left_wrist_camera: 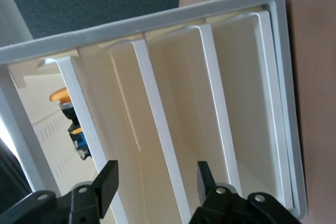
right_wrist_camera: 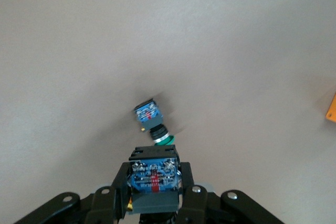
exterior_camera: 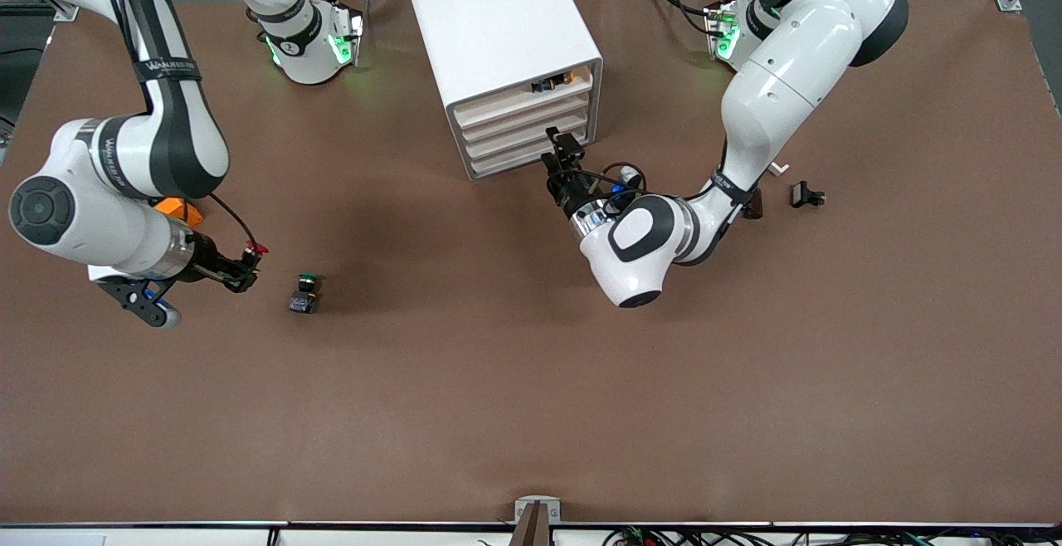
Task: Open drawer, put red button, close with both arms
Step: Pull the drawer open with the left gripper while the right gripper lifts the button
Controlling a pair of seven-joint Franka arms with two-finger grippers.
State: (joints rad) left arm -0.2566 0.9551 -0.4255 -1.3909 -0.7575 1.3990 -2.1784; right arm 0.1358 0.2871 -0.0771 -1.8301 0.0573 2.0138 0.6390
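1. Meanwhile, at the frame's lower left, the right gripper [exterior_camera: 246,270] is clamped on the red button [exterior_camera: 258,250] above the table, beside the green button [exterior_camera: 304,291].
2. Centre — the left gripper [exterior_camera: 562,148], jaws parted, faces the drawer [exterior_camera: 531,133]; it should straddle the front's lip squarely, then pull straight.
3. The arm band's lettering isn't legible.

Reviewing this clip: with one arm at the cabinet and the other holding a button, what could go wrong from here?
1. The left gripper, open at the drawer fronts, might catch the wrong one; they look alike.
2. The right gripper pinches the red button by its small body; it could slip.
3. The green button lies close by and could be knocked.
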